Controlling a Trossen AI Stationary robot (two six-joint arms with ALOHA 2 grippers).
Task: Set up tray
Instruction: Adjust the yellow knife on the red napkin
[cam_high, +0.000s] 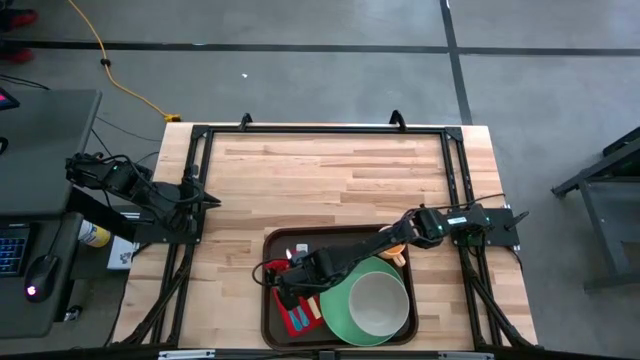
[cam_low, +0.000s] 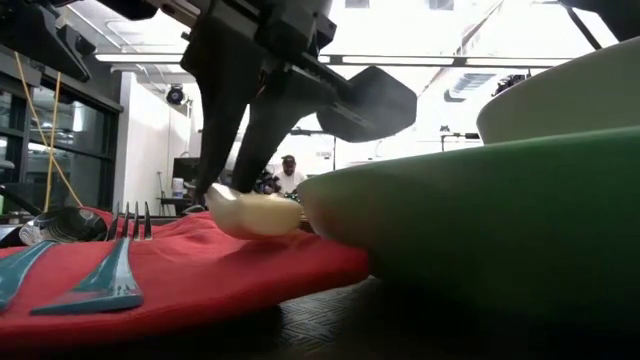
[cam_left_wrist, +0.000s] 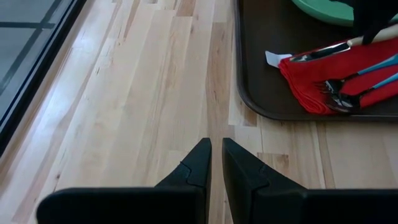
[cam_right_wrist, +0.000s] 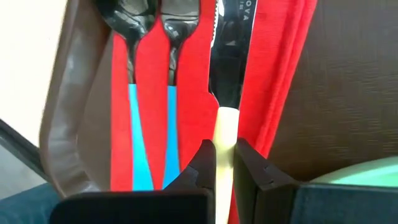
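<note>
The tray (cam_high: 338, 242) is a large dark brown rectangle with rounded corners and a raised rim, lying on the wooden bench (cam_high: 300, 180) at about 6 o'clock, against its near edge in the high view.

Inside it, a green plate (cam_high: 340, 318) fills the 4 o'clock part, with a pale bowl (cam_high: 378, 304) standing on it. A red napkin (cam_right_wrist: 143, 68) lies in the 8 o'clock part, just beside the plate. On the napkin rest a spoon (cam_right_wrist: 124, 37) and a fork (cam_right_wrist: 177, 37), both with blue handles, and next to them a knife (cam_right_wrist: 227, 68) with a serrated blade and a cream handle. An orange object (cam_high: 393, 250) shows at the tray's 2 o'clock corner; what it is cannot be told.

The right jaws (cam_right_wrist: 225, 163) reach over the tray from its 2 o'clock side and pinch the knife's cream handle, the blade lying on the napkin.

The left jaws (cam_left_wrist: 216, 165) hang over bare bench well apart from the tray, off its 10 o'clock side, the two fingers nearly pressed together with only a thin slit between them and nothing held.
</note>
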